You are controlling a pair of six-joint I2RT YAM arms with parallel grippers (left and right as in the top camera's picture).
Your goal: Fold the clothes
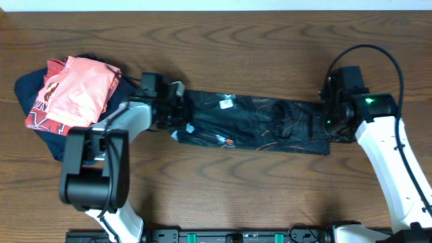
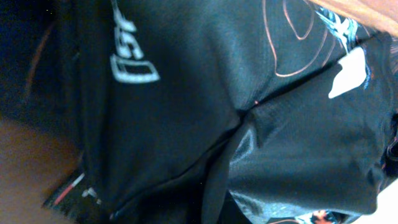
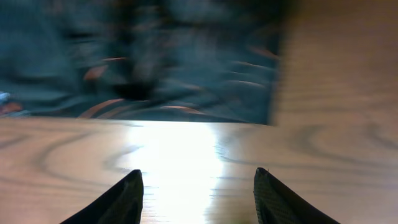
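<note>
The clothes (image 1: 256, 125) lie as a long black strip with red and white wavy lines across the middle of the table. My left gripper (image 1: 177, 111) is at the strip's left end, shut on the fabric. The left wrist view is filled by the black cloth (image 2: 186, 93), bunched into a crease with grey lettering, and my fingers are hidden under it. My right gripper (image 1: 322, 116) hovers at the strip's right end. In the right wrist view it (image 3: 198, 177) stands open over bare wood, and the garment's edge (image 3: 155, 68) lies a little ahead of its fingertips.
A salmon-pink shirt (image 1: 77, 91) with red print rests on a navy garment (image 1: 30, 91) at the far left, right behind my left arm. Brown wooden table (image 1: 236, 182) surrounds the strip.
</note>
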